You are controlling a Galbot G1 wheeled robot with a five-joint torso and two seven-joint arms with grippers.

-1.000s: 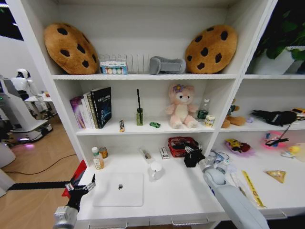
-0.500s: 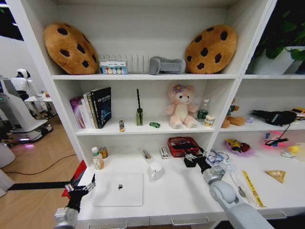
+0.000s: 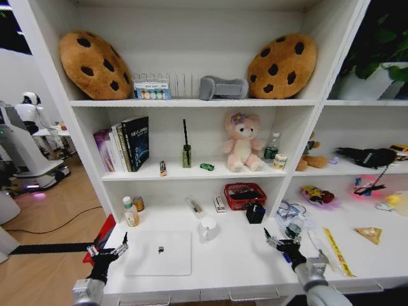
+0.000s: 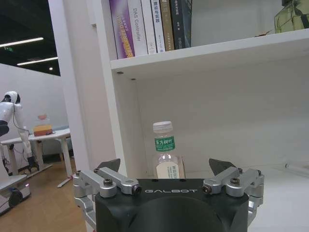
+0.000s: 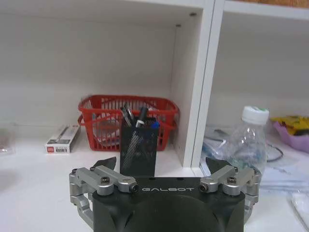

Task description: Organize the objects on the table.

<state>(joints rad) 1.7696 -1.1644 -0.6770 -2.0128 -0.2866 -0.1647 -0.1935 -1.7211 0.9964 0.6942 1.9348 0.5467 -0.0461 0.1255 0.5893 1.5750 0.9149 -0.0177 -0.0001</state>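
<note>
The right gripper [image 3: 280, 245] hangs low over the near right part of the desk top [image 3: 242, 255], its fingers spread wide with nothing between them, a stance that fits a tool free of any load. Straight ahead of it, well apart, the black mesh pen holder [image 5: 138, 152] stands upright with black and blue pens [image 5: 140, 117] in it, just in front of the red basket [image 5: 127, 122]; that spot at the back, beside the shelf divider, reads as a tidy home for pens. A clear bottle with a white cap [image 5: 248, 140] stands near the gripper's outer side. The left gripper [image 3: 106, 252] is parked at the desk's near left corner, likewise wide open and empty, with a small green-labelled bottle [image 4: 165, 151] standing ahead of it against the shelf wall. The silver laptop [image 3: 159, 252] lies closed and flat between the two grippers, nearer the left one, probably kept forward so the desk stays usable.
</note>
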